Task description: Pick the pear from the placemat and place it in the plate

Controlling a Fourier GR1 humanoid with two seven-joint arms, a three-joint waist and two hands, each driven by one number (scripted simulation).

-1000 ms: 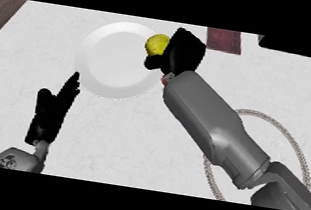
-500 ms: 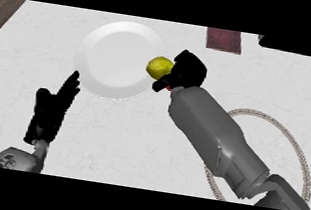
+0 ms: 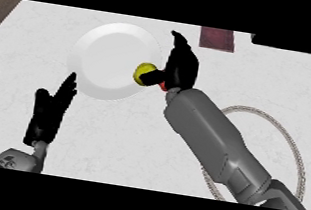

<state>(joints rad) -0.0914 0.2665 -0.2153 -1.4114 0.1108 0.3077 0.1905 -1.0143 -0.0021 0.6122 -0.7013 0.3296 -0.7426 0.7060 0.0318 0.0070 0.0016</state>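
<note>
The right robot hand (image 3: 179,67) has let go of the pear (image 3: 146,73) at the plate's (image 3: 105,59) right rim, while the left robot hand (image 3: 49,114) rests open below the plate.

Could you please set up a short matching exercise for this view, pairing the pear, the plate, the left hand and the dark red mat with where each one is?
1. pear
2. plate
3. left hand
4. dark red mat

A. far edge of the counter
B. open, at the lower left
C. at the plate's right rim, against the right hand
D. white, left of centre

Pairs: 1-C, 2-D, 3-B, 4-A
</note>
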